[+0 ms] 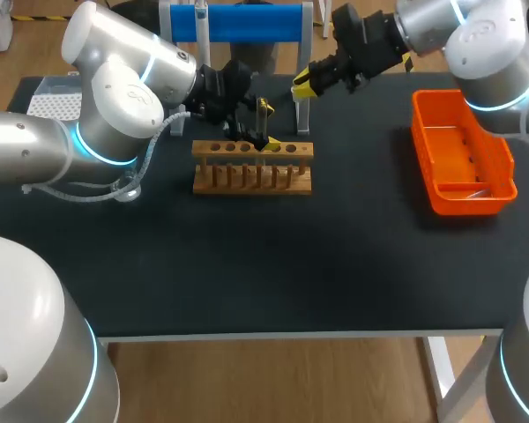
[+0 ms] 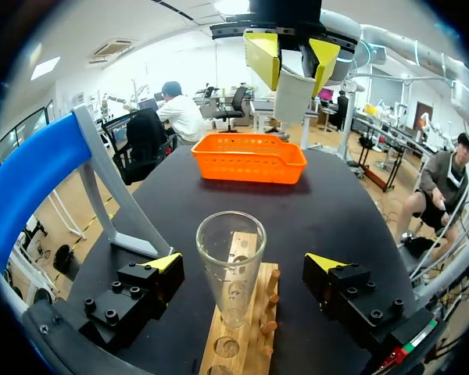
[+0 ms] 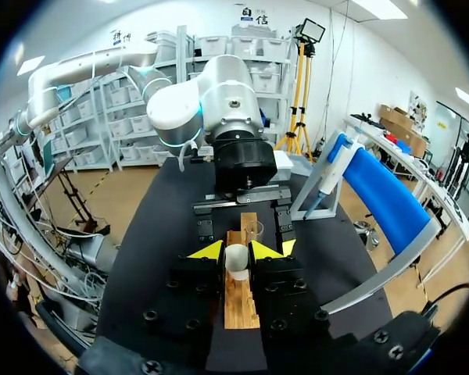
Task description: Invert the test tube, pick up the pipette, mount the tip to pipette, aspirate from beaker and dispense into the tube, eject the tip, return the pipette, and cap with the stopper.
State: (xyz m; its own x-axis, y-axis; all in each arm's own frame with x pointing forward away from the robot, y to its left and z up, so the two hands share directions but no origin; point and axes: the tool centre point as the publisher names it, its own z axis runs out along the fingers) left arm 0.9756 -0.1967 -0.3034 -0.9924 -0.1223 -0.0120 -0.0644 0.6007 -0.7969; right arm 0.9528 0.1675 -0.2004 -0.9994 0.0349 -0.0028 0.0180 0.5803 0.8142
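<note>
Glass is seen between the spread fingers of the left gripper [image 2: 246, 262]. It is the test tube [image 2: 229, 258], stood upright in the wooden rack [image 2: 254, 328] with its mouth up. It is not touched by either finger, and a gap is left on each side of it.

The left arm [image 1: 115, 97] is bent in from the side. Its wrist is held low by the rack, with one finger on each side of it.

The white stopper [image 3: 236, 260] is squeezed tight between the yellow tips of the right gripper [image 3: 236, 250]. The right arm [image 1: 485, 44] is stretched in from the far corner. Its gripper is held up high, ahead of the left gripper and above it, and is tipped down toward the rack. From the right wrist, the rack is seen under the stopper, and the tube is seen just ahead of it.

The pipette [image 3: 331, 168] is hung on the blue stand [image 3: 383, 195], off to one side of both grippers. The orange bin [image 2: 250, 160] is set on the black table [image 1: 247, 264], well ahead of the left gripper.
</note>
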